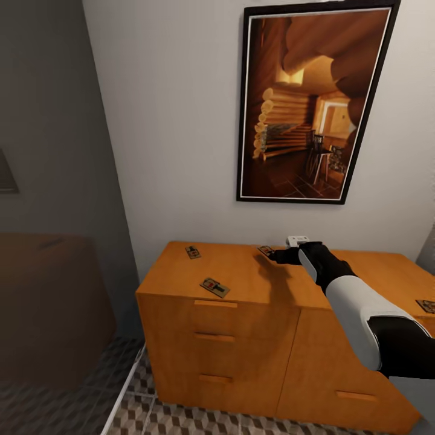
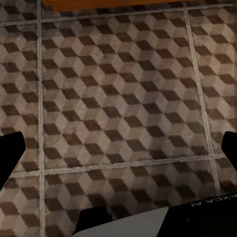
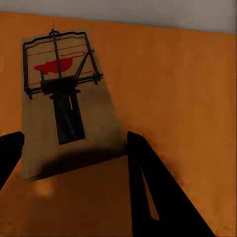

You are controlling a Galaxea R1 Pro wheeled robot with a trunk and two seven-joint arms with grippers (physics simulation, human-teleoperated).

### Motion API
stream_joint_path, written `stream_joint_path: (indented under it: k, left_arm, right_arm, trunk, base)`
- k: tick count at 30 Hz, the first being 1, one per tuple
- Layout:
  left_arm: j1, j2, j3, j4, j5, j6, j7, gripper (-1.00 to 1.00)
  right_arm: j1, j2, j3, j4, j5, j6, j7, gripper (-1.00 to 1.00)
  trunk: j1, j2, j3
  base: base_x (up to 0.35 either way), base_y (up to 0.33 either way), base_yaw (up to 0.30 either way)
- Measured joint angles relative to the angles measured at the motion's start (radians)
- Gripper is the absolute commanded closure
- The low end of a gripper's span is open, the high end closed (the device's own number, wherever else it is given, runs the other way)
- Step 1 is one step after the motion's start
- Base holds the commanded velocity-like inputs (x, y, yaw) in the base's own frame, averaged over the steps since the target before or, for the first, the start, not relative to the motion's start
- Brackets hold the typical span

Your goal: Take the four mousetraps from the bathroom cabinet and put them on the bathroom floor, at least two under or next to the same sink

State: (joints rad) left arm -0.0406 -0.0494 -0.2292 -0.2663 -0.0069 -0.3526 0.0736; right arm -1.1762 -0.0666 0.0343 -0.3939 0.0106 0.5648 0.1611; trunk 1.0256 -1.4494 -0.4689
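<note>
Now our right gripper [image 3: 74,148] holds a mousetrap [image 3: 66,98] just above the cabinet [image 1: 241,284], jaws closed on its near end. Our left gripper [image 2: 118,148], spread, faces the bathroom floor [image 2: 118,89].

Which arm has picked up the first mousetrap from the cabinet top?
Right. Its tool is closed on the back mousetrap just above the cabinet, one finger at each side. The left tool looks down at the bathroom floor.
</note>
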Motion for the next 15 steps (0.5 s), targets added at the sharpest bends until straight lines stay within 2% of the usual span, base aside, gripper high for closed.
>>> stream_joint_path:
  k: [15]
  left_arm:
    - [0.000,0.000,0.000,0.000,0.000,0.000,0.000,-1.00]
  right_arm:
    - [0.000,0.000,0.001,0.002,0.000,0.000,-0.001,1.00]
  trunk:
    - [0.000,0.000,0.000]
  base:
    - [-0.326,0.000,0.000]
